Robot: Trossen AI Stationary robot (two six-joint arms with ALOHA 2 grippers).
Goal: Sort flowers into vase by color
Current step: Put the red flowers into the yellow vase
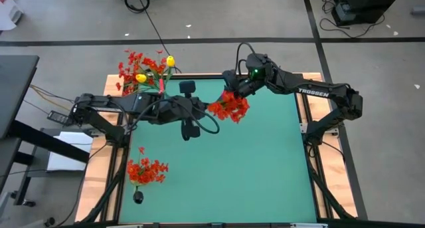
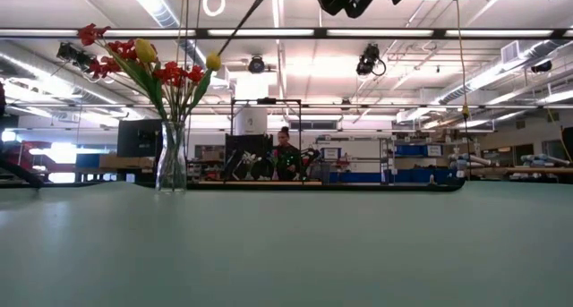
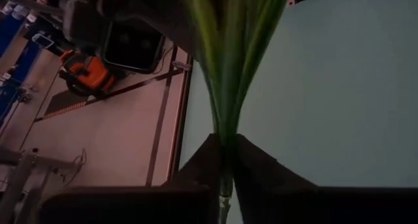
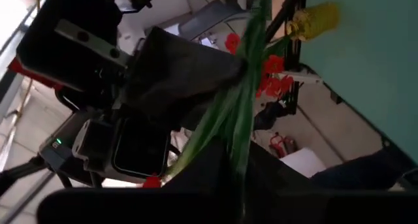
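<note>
Overhead, both pincers meet at one red spray (image 1: 229, 107) above the green surface (image 1: 265, 161).
Left pincer (image 3: 225, 160) clamps its green stems; right pincer (image 4: 238, 160) pinches the same stems.

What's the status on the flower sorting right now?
Left gripper shut on red spray stems, midair. Right gripper also closed on them. Glass vase holds mixed flowers. Nothing blocking.

Overhead, table-level, two wrist views

stem (image 3: 225, 87) tops beyond frame edge
</note>
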